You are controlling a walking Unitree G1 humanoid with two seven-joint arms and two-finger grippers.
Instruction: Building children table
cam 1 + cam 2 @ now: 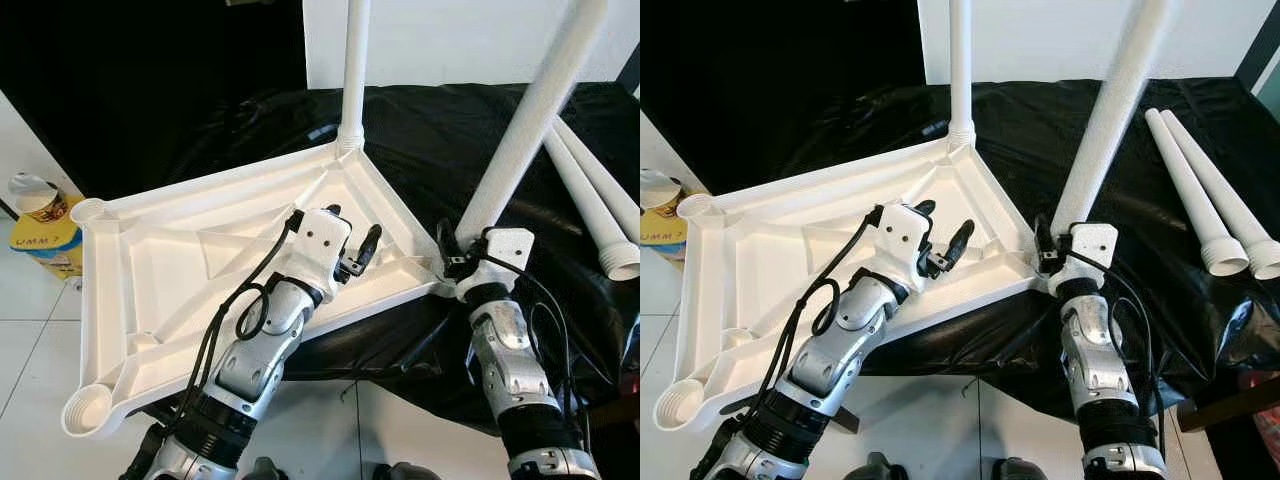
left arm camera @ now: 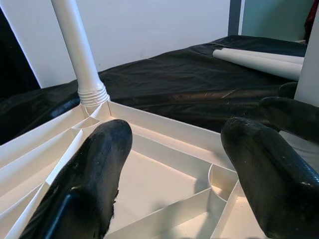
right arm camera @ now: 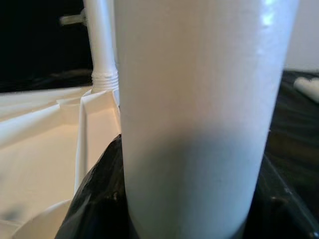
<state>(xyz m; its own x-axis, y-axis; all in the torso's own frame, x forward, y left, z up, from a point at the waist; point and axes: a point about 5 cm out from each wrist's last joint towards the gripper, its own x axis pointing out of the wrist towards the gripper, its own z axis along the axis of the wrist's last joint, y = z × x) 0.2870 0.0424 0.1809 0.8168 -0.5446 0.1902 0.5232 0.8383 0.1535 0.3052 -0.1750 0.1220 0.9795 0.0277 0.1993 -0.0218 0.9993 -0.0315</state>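
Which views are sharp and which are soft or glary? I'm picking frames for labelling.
Left eye view: sharp, evenly lit, the white tabletop bright but not blown out, glints on the black sheet. Left wrist view: left gripper fingers soft, the fitted leg crisp. Right wrist view: the held leg is blurred with a glare patch near its top.

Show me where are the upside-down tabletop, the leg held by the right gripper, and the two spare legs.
tabletop (image 1: 170, 250): left eye view, ribbed underside.
held leg (image 1: 530, 110): left eye view, mid shaft.
spare legs (image 1: 1200, 200): right eye view, shaft of one.
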